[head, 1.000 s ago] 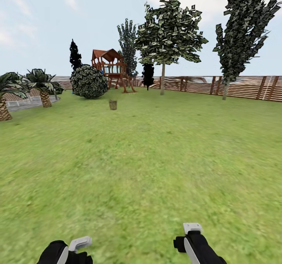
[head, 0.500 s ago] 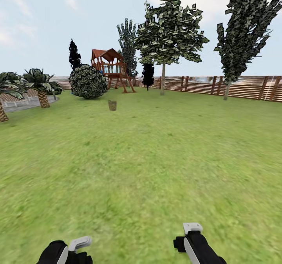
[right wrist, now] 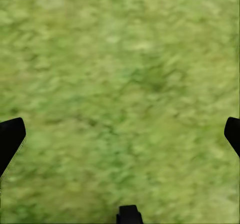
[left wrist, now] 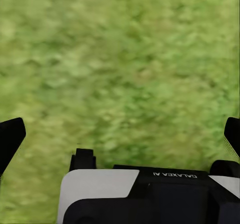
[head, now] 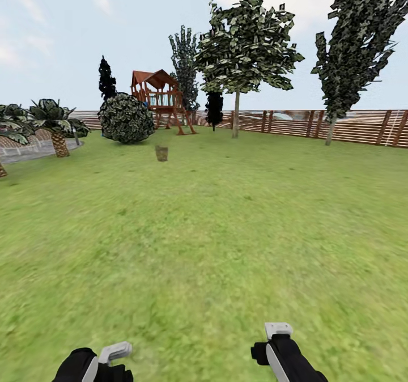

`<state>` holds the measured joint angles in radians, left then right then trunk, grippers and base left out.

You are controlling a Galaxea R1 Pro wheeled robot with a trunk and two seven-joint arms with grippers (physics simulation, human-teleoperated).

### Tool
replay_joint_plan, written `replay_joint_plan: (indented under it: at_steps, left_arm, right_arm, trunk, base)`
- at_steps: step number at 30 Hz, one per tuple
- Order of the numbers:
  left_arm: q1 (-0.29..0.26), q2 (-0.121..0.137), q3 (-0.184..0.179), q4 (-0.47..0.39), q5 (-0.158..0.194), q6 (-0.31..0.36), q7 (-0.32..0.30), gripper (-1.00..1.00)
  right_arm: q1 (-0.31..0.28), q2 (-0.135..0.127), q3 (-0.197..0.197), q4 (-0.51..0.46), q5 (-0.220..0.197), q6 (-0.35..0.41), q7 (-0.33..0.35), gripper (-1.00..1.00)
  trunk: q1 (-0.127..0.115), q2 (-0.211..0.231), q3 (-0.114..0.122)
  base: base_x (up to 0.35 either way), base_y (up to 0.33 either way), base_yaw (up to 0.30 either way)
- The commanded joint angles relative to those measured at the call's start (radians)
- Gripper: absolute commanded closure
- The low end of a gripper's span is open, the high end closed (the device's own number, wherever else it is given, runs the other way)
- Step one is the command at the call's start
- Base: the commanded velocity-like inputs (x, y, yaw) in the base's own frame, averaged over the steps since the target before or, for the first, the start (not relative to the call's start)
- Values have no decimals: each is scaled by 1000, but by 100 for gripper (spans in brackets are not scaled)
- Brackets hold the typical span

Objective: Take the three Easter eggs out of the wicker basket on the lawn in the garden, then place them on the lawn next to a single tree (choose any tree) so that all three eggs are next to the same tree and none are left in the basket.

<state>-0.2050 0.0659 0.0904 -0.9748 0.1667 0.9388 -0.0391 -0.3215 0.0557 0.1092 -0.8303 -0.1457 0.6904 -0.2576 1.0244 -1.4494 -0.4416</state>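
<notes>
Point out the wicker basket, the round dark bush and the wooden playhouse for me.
wicker basket (head: 161,153): head view, middle of its woven side, far off on the grass.
round dark bush (head: 126,118): head view, centre of its foliage.
wooden playhouse (head: 161,94): head view, its frame under the roof.

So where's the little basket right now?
In the head view the wicker basket stands far off on the lawn, left of centre, in front of the round dark bush and the playhouse.
</notes>
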Motion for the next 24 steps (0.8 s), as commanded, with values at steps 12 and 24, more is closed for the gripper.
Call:
replay_joint_plan:
  at_steps: [12, 24]
  left_arm:
    - [-1, 9, 3, -3, -2, 5, -6, -100]
    - [-1, 198, 21, -57, 75, 15, -24, -100]
  right_arm:
    - [-1, -1, 3, -1, -9, 3, -9, -100]
    - [-1, -6, 0, -1, -9, 2, -9, -100]
  trunk:
    - [1, -1, -1]
    - [1, -1, -1]
  base:
    - [338, 0, 0]
    - [337, 0, 0]
